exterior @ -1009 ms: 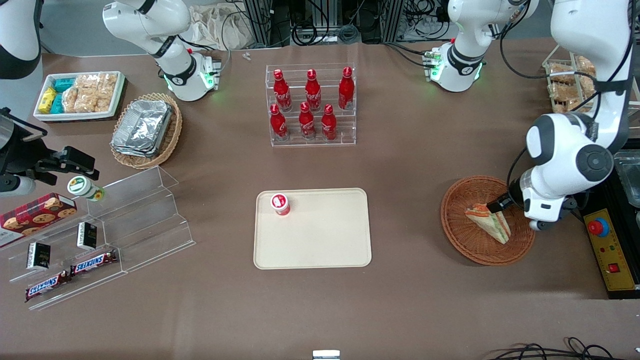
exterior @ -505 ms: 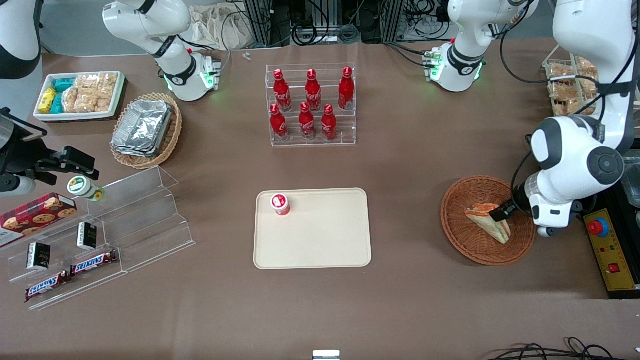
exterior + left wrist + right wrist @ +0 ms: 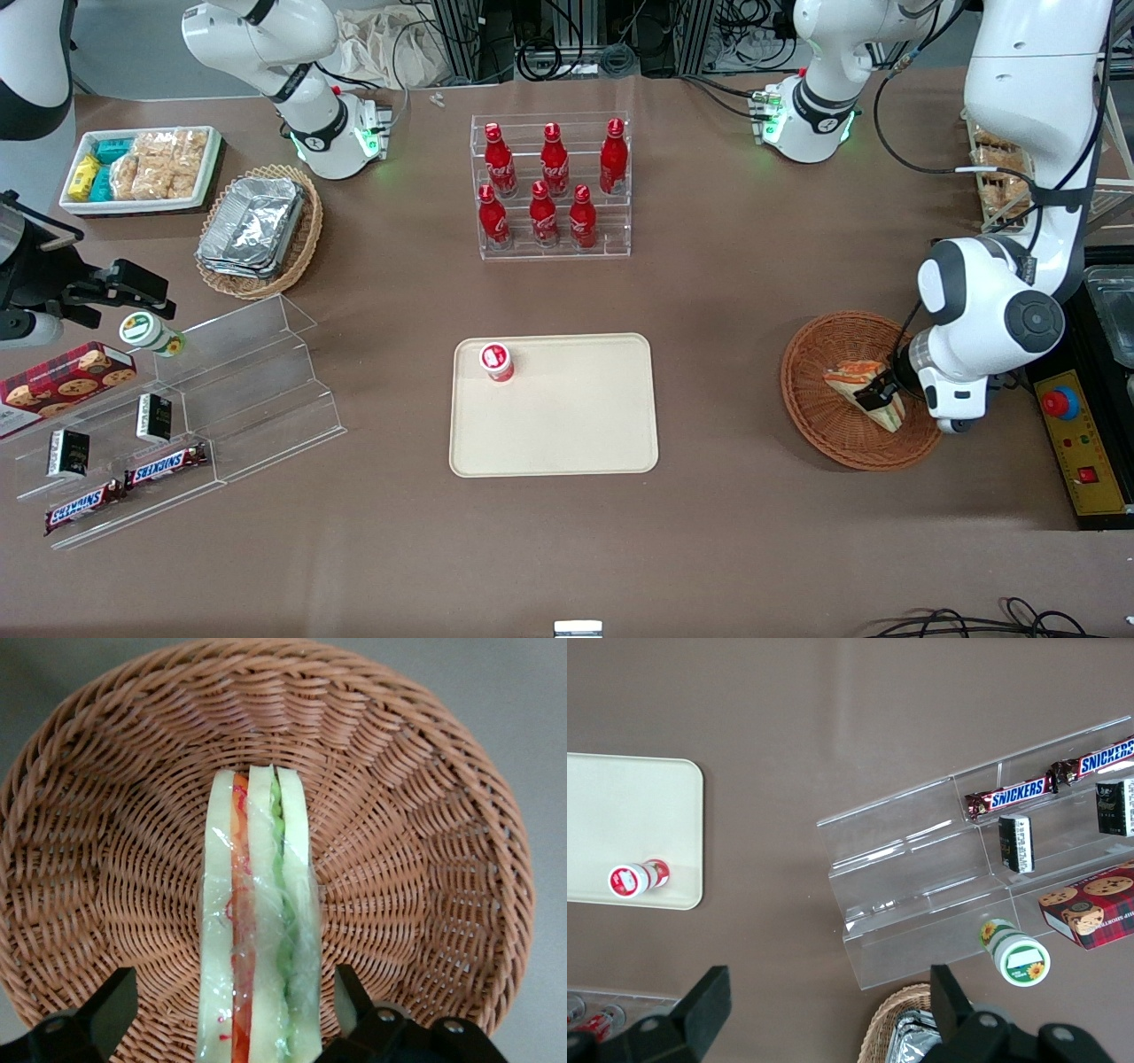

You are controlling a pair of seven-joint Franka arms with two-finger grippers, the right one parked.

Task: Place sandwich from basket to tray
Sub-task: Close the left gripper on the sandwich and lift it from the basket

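The sandwich (image 3: 842, 373), a wrapped wedge with orange and green filling, lies in the round reddish-brown basket (image 3: 808, 416) toward the working arm's end of the table. My left gripper (image 3: 875, 394) is down in the basket, open, with one finger on each side of the sandwich. In the left wrist view the sandwich (image 3: 257, 904) stands on edge between the black fingers (image 3: 111, 1010) of the gripper (image 3: 230, 981), and a gap shows on both sides over the basket (image 3: 425, 859). The cream tray (image 3: 567, 425) lies mid-table and also shows as the tray (image 3: 629, 815) in the right wrist view.
A small red-capped bottle (image 3: 497, 361) stands on the tray. A rack of red cola bottles (image 3: 551, 186) is farther from the camera. A control box with a red button (image 3: 1076, 443) sits beside the basket. A clear stepped shelf (image 3: 195, 399) and an oval basket of foil trays (image 3: 257, 230) are toward the parked arm's end.
My gripper has slid along the sandwich toward the front camera and sunk lower into the basket. The sandwich has stayed where it was.
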